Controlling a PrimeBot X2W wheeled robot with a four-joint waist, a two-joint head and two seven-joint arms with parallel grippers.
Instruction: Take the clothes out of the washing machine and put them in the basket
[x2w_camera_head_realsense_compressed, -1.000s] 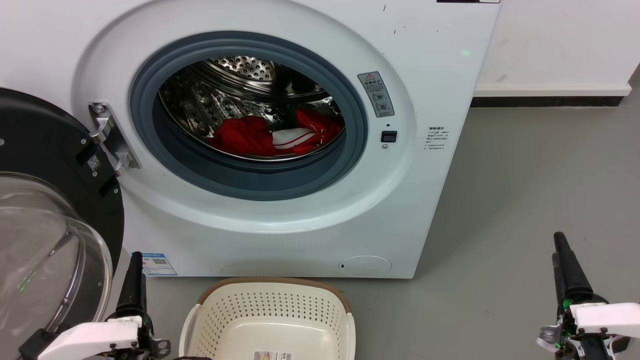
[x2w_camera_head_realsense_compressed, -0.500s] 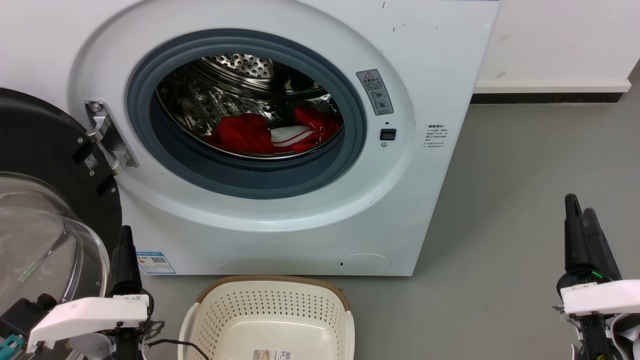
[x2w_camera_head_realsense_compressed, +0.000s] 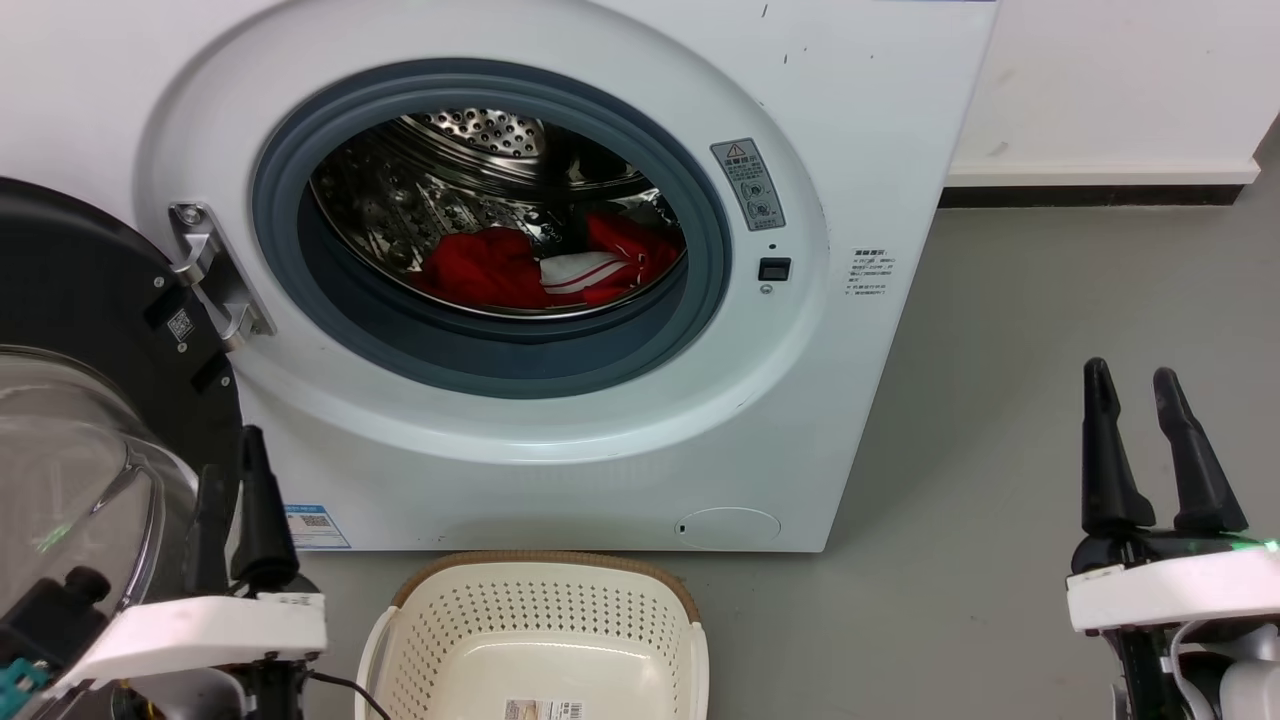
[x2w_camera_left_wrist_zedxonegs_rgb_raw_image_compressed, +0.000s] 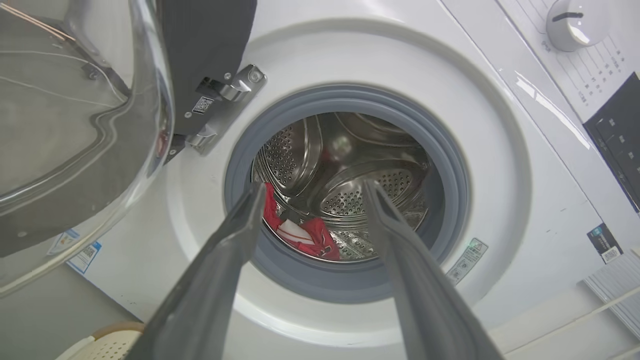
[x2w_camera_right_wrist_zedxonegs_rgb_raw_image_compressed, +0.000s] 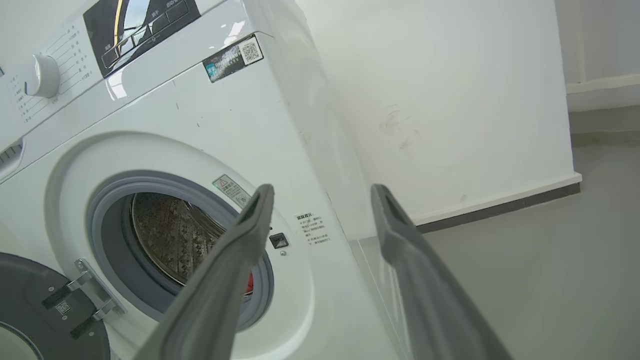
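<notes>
The washing machine (x2w_camera_head_realsense_compressed: 850, 130) stands with its door swung open to the left. Red clothes (x2w_camera_head_realsense_compressed: 520, 265) with a white striped cuff lie at the bottom of its steel drum. On the floor just in front of the machine sits the cream basket (x2w_camera_head_realsense_compressed: 540, 562). My left gripper (x2w_camera_head_realsense_compressed: 235, 455) is open at the lower left, between the door and the basket. Well to the right of the machine, over bare floor, my right gripper (x2w_camera_head_realsense_compressed: 1130, 372) is open too. In the left wrist view the left gripper (x2w_camera_left_wrist_zedxonegs_rgb_raw_image_compressed: 315, 186) frames the clothes (x2w_camera_left_wrist_zedxonegs_rgb_raw_image_compressed: 310, 237) from a distance. The right gripper (x2w_camera_right_wrist_zedxonegs_rgb_raw_image_compressed: 324, 187) holds nothing.
The domed glass door (x2w_camera_head_realsense_compressed: 90, 450) with its black rim hangs close beside my left gripper. A white wall with a dark skirting (x2w_camera_head_realsense_compressed: 1090, 200) runs behind the grey floor (x2w_camera_head_realsense_compressed: 1050, 350) to the machine's right. The control dial (x2w_camera_left_wrist_zedxonegs_rgb_raw_image_compressed: 575, 22) sits on the machine's top panel.
My right gripper has risen in the head view and it has turned. The left gripper has risen slightly and turned. The clothes and basket have not moved.
</notes>
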